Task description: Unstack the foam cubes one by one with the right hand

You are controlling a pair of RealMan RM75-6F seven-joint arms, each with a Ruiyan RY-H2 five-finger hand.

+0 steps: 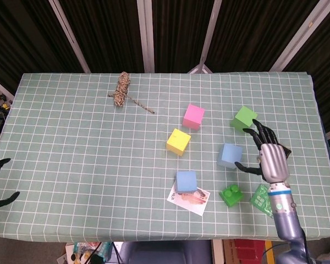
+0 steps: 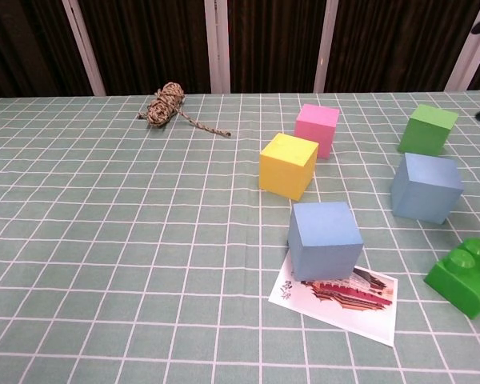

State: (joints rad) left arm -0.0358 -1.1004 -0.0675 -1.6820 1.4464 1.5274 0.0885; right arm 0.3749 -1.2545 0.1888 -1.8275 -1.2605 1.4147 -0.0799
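Right hand (image 1: 270, 155) of mine hangs with fingers spread, holding nothing, at the table's (image 1: 71, 137) right edge. All five foam cubes lie singly to its left: pale blue cube (image 1: 230, 155) nearest, green cube (image 1: 244, 118) just beyond, then blue cube (image 1: 186, 180), pink cube, yellow cube farthest. None looks stacked.
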